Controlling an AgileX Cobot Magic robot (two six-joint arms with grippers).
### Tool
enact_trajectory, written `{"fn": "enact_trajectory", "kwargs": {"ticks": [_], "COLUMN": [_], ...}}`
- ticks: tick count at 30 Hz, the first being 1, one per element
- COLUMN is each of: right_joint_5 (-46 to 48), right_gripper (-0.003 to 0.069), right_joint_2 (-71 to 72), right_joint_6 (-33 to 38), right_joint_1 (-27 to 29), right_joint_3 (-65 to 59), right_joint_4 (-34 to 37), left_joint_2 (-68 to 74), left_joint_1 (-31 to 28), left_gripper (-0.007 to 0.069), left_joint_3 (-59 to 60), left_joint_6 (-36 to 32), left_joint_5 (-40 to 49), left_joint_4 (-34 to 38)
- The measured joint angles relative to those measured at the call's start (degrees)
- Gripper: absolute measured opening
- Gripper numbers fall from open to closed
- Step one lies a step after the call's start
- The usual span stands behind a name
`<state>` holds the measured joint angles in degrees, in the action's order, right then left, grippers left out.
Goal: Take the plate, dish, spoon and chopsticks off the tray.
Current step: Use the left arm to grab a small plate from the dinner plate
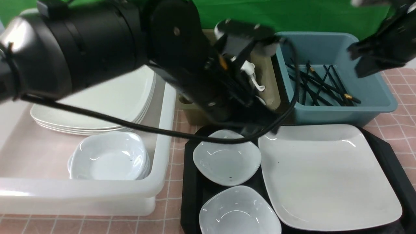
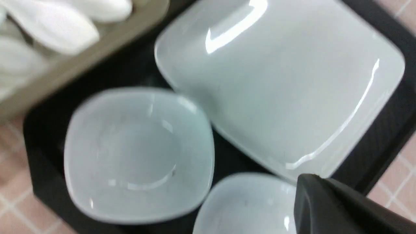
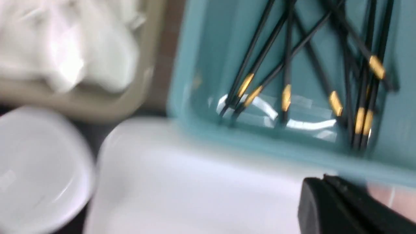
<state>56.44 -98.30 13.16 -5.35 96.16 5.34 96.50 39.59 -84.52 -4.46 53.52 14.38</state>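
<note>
Where the front view takes in more of the pink-checked surface (image 1: pixel 401 130), each wrist view holds only a blurred part.
Item: black tray (image 1: pixel 190 182), carrying the white plate (image 1: pixel 325 175) on its right and two small dishes (image 1: pixel 227 162) on its left.
Item: chopsticks (image 1: pixel 321 84), in the blue tub (image 1: pixel 377 104) behind the tray; gold bands plainest from the right wrist.
Item: spoons (image 1: pixel 252 71), in the olive tub (image 1: pixel 269 84), mostly hidden by the left arm.
Left claw (image 1: pixel 258 125) over the tray's far edge, right claw (image 1: pixel 360 61) over the blue tub. Only one finger (image 2: pixel 325 201) of each shows at the wrists, so I cannot tell their opening, but both are empty.
</note>
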Motion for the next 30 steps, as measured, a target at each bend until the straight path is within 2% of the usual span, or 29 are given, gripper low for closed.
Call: {"fn": "enact_trajectory", "kwargs": {"ticks": [3, 10, 13, 16, 19, 20, 21, 23, 27, 30], "right_joint_5": [2.3, 3.1, 1.8, 0.9, 0.7, 0.7, 0.7, 0.5, 0.1, 0.0], "right_gripper": [0.0030, 0.0030, 0.0030, 0.0030, 0.0030, 0.0030, 0.0030, 0.0030, 0.0030, 0.0030], "right_joint_2": [8.3, 28.2, 38.6, 46.2, 51.7, 52.0, 54.0, 55.9, 57.6, 57.7], "right_joint_6": [2.0, 8.9, 13.3, 15.9, 16.5, 16.5, 16.7, 16.8, 17.1, 17.1], "right_joint_1": [0.0, 0.0, 0.0, 0.0, 0.0, 0.0, 0.0, 0.0, 0.0, 0.0], "right_joint_3": [-4.4, -24.0, -34.8, -41.4, -44.8, -44.9, -45.4, -45.6, -45.7, -45.7], "right_joint_4": [4.0, 14.1, 18.3, 20.5, 20.9, 20.9, 21.0, 21.4, 22.0, 22.2], "left_joint_2": [0.9, 4.7, 7.8, 11.3, 14.1, 14.1, 15.3, 16.5, 17.9, 18.7], "left_joint_1": [-0.1, 2.7, 4.2, 4.6, 4.6, 4.6, 4.6, 4.6, 4.6, 4.5], "left_gripper": [-0.0003, 0.0031, 0.0102, 0.0224, 0.0348, 0.0348, 0.0409, 0.0472, 0.0540, 0.0556], "left_joint_3": [-0.2, -0.2, -0.3, -0.3, -0.3, -0.3, -0.3, -0.3, -0.3, -0.4], "left_joint_6": [-2.0, -5.2, -5.5, -5.6, -5.6, -5.6, -5.6, -5.6, -5.6, -5.6], "left_joint_5": [6.0, 9.8, 10.9, 11.3, 10.5, 10.3, 9.0, 7.9, 6.7, 5.8], "left_joint_4": [-1.4, -4.6, -6.8, -8.0, -10.8, -11.1, -12.4, -13.2, -13.2, -13.2]}}
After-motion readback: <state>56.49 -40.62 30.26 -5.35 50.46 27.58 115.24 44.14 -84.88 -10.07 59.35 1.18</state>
